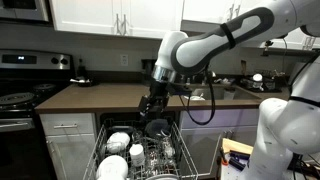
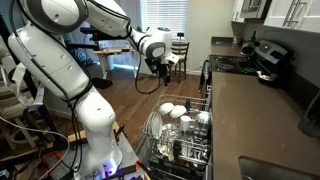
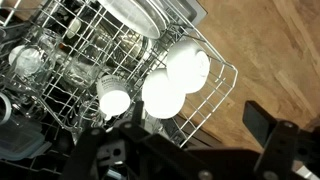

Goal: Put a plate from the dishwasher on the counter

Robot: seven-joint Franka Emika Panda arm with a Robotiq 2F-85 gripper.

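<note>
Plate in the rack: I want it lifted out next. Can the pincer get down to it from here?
Probably yes. The pincer hangs open above the pulled-out rack, and nothing shows between it and the white plate, though neighbouring dishes crowd it.

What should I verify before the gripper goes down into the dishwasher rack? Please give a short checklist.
1. Dishwasher rack pulled out: ok.
2. Gripper jaws apart, nothing held: ok.
3. Gripper above the rack, apart from the dishes, in both exterior views: ok.
4. Target told apart among the white dishes: cannot tell; from above they look alike.
5. Bare stretch of counter for the set-down: ok.
</note>
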